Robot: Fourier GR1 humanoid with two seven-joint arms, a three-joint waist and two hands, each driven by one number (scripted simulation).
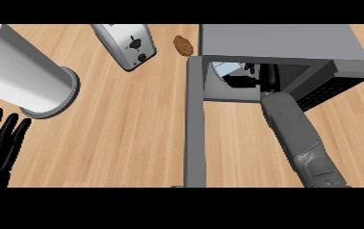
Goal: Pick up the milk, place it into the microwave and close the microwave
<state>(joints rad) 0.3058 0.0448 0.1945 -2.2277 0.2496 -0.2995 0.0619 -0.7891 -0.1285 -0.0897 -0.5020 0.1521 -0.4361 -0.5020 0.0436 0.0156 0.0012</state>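
The microwave (277, 40) stands at the counter's (121, 136) upper right, its door (195, 127) swung wide open and seen edge-on as a grey bar running from the left front corner down to the view's lower edge. The right forearm (298, 136) comes up from the lower right and goes into the open cavity, where the black right hand (266, 76) sits in shadow. Whether that hand is clenched, released or grasping something cannot be told. Just left of it, inside the cavity, shows a pale, angled shape that looks like the milk (226, 68); whether the hand touches it is hidden in the dark.

The left hand (10, 139) rests at the view's left edge, its fingers straight and pointing up, holding nothing.

A toaster (128, 45) lies on the counter left of the microwave, with a small brown potato (183, 45) between the two. A large grey cylinder (35, 79) fills the upper left.
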